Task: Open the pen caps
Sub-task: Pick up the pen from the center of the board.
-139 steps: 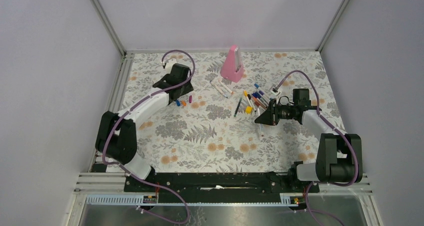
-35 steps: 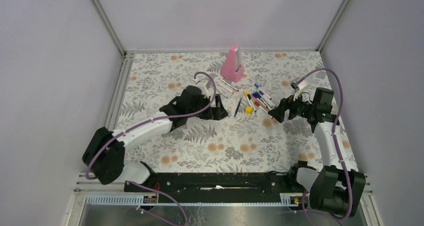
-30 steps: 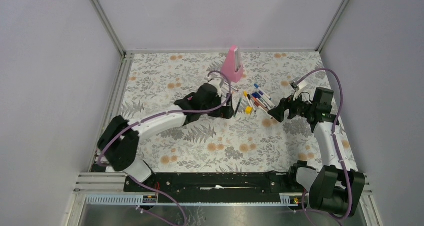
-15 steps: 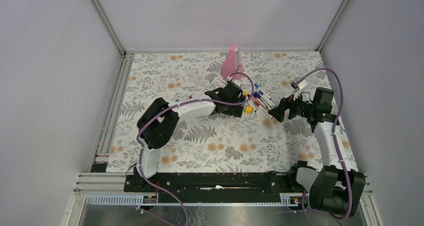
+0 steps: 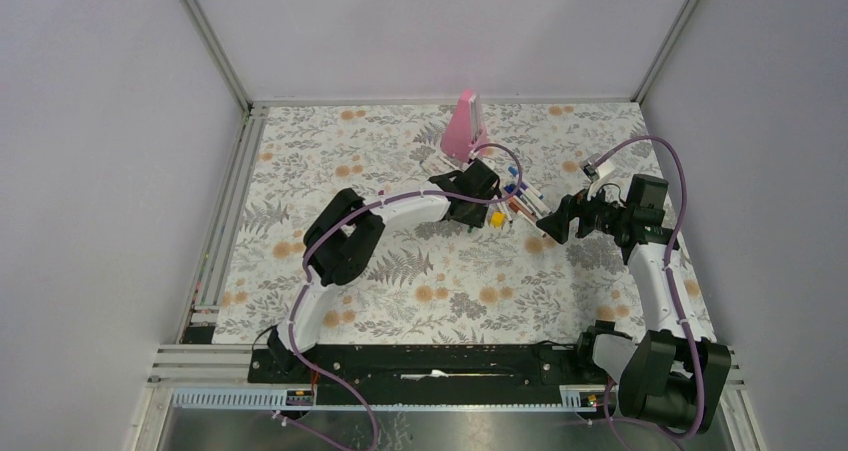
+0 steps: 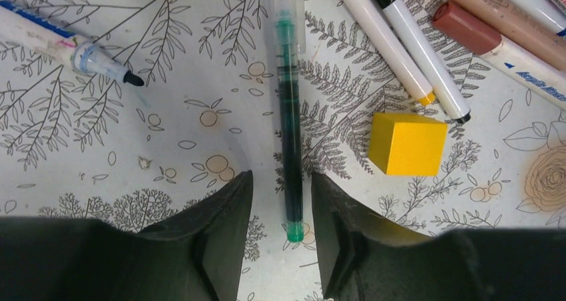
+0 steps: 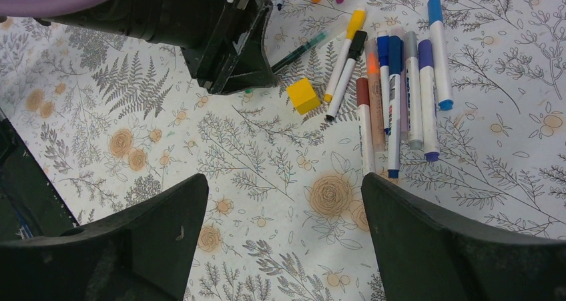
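A thin green pen (image 6: 289, 147) with a clear cap (image 6: 288, 17) lies on the flowered cloth. My left gripper (image 6: 281, 175) is low over it, open, with a jaw close on each side of the pen's lower end and a small gap to each. From the right wrist, that left gripper (image 7: 241, 81) hides part of the green pen (image 7: 306, 46). Capped pens lie in a row with a blue cap (image 7: 435, 11), a yellow cap (image 7: 356, 22) and a brown cap (image 7: 362, 91). My right gripper (image 7: 284, 181) hangs wide open and empty, above the cloth near the row.
A yellow cube (image 6: 408, 143) sits just right of the green pen. An uncapped pen (image 6: 73, 47) lies to its left. The tall pink wedge (image 5: 463, 128) stands behind the pens. Grey walls enclose the table.
My left arm has swung right across the table to the pen pile and its jaws have narrowed around the green pen. The right arm has not moved in the last second.
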### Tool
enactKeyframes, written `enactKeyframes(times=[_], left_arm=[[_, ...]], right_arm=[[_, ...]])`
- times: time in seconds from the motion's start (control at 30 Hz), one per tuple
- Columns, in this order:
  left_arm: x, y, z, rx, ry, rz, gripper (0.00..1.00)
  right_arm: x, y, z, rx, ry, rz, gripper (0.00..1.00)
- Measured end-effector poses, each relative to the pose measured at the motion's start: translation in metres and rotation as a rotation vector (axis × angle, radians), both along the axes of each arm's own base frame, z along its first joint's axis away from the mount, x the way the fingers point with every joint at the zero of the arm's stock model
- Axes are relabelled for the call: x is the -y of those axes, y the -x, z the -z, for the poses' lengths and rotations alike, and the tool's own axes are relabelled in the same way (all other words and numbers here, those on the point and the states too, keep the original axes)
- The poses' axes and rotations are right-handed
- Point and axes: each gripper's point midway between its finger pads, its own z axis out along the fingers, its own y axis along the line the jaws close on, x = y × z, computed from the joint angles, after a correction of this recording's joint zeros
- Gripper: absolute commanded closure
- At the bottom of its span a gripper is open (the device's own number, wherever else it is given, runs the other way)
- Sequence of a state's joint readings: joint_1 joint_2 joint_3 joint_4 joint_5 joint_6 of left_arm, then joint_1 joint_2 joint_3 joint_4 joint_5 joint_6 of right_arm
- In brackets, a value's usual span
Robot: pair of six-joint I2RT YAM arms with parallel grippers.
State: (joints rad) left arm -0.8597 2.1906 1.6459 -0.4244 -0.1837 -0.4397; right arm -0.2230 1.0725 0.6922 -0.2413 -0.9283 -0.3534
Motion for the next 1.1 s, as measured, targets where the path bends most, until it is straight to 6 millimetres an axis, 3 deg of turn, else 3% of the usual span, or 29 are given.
enactKeyframes(times=[0.13,0.67,0.87,1.1], left_arm=[[0.002,-0.003,0.002,0.004,-0.006,0.005,0.64],[0.008,0.000,0.003,0.011,-0.014,0.034,1.00],[0.005,0.001,0.003,0.019,-0.019,0.047,1.00],[-0.017,0.018,-0.004,0.010,-0.030,0.041,1.00]], right_arm=[[0.000,0.000,0.000,-0.001,0.000,0.000,0.08],[0.002,-0.001,0.001,-0.006,-0.001,0.005,0.08],[0.002,-0.001,0.001,-0.006,-0.001,0.007,0.08],[0.002,-0.001,0.001,-0.005,-0.002,0.008,0.08]])
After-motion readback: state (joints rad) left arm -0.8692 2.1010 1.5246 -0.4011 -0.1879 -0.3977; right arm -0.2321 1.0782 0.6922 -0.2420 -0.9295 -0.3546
